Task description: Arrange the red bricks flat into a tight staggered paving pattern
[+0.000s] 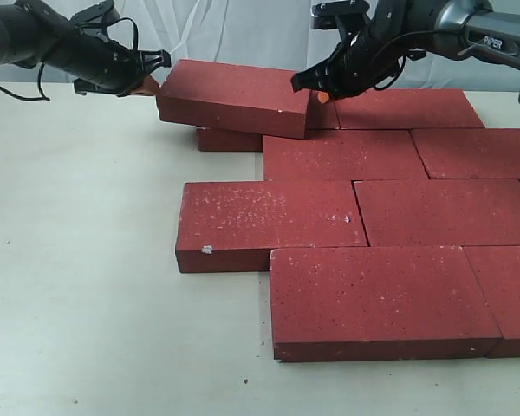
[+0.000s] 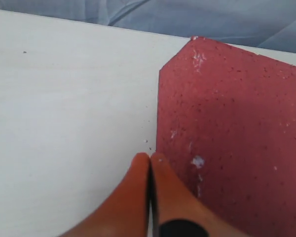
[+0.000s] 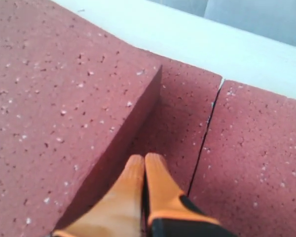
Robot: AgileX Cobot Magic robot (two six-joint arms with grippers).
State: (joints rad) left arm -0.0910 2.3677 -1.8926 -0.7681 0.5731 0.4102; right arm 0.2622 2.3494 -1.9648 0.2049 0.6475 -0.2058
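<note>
Several red bricks lie flat in staggered rows, among them one at the front (image 1: pixel 373 295) and one on the left (image 1: pixel 269 217). One red brick (image 1: pixel 234 95) is held raised and tilted between my two grippers, above another brick (image 1: pixel 228 139) at the back. My left gripper (image 1: pixel 149 83) is shut, its orange tips pressed against that raised brick's left end (image 2: pixel 232 133). My right gripper (image 1: pixel 316 91) is also shut, and its tips (image 3: pixel 145 159) press low against the raised brick's right end (image 3: pixel 54 98), over a flat brick (image 3: pixel 177 123).
The white table (image 1: pixel 78 260) is bare to the left and in front of the bricks. A pale cloth backdrop (image 1: pixel 243 30) hangs behind. More flat bricks (image 1: pixel 477 152) run off the right edge of the exterior view.
</note>
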